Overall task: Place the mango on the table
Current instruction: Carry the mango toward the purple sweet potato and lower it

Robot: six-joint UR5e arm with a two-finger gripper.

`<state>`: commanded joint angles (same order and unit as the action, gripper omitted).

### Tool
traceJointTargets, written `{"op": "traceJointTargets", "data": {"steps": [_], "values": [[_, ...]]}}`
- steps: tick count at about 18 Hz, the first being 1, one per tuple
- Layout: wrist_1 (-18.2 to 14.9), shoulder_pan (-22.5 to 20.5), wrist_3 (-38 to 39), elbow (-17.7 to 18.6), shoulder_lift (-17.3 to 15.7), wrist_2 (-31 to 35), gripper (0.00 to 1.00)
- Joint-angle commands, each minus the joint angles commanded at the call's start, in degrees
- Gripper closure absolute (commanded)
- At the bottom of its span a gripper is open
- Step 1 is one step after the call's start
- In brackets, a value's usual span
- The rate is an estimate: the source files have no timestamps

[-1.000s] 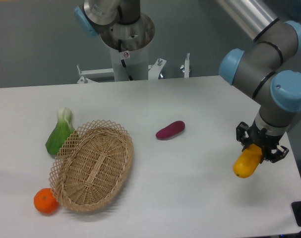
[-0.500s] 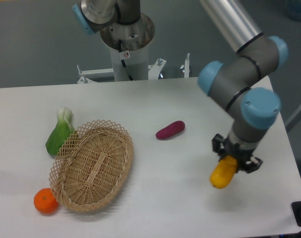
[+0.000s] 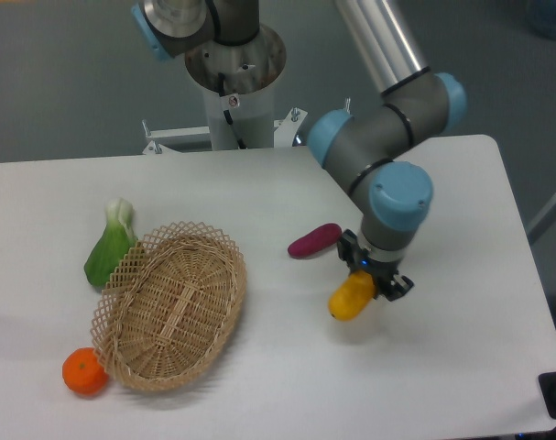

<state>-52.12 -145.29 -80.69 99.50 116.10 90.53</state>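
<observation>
The yellow-orange mango hangs just above the white table, right of centre. My gripper is shut on the mango's upper end, with the fruit pointing down and to the left. A faint shadow lies on the table under it. The fingertips are mostly hidden behind the fruit and the wrist.
A purple sweet potato lies just up and left of the mango. An oval wicker basket sits at the left, with a green bok choy beside its far rim and an orange tangerine at its near left. The arm's base stands at the back.
The arm has swung left across the table, carrying the mango from near the right edge to a spot close to the sweet potato. Nothing else has moved.
</observation>
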Motion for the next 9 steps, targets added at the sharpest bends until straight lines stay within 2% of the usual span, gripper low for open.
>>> {"op": "traceJointTargets", "data": {"steps": [1, 4, 7, 9], "values": [[0.0, 0.4, -0.2, 0.3, 0.1, 0.0, 0.61], [0.3, 0.7, -0.8, 1.7, -0.3, 0.0, 0.47], [0.4, 1.1, -1.5, 1.7, -0.5, -0.1, 0.01], [0.4, 1.2, -0.9, 0.7, -0.6, 0.1, 0.0]]}}
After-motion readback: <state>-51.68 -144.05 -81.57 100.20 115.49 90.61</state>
